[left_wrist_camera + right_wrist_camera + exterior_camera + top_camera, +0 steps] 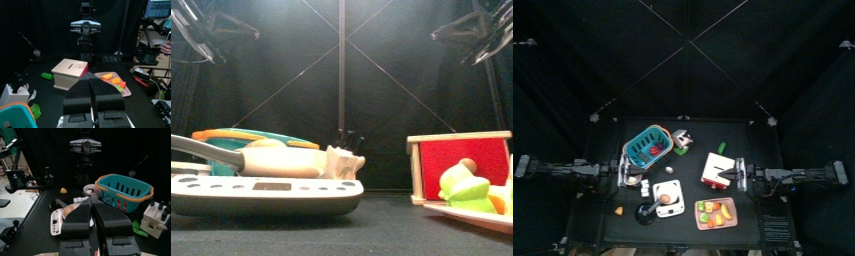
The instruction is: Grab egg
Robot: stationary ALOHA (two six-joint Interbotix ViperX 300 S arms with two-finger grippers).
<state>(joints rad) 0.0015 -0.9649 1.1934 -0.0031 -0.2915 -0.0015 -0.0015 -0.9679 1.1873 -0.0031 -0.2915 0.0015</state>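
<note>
The egg point(672, 199), a small peach-tan oval, lies in a small pan on a white kitchen scale point(664, 187) at the table's front middle. In the front view the egg point(282, 164) rests in the pan on top of the scale point(251, 192), close to the camera. My left gripper point(631, 175) hovers at the table's left side, behind and left of the egg, and its jaws point(92, 84) are shut with nothing in them. My right gripper point(738, 176) is on the right by the red box, jaws point(91, 204) shut and holding nothing. Neither gripper touches the egg.
A blue basket point(647, 146) stands back left. A red and white box point(716, 168) sits right of centre, with a pink tray point(716, 213) of fruit in front of it. A tiny orange piece point(619, 211) lies front left. A small white bowl lies near the basket.
</note>
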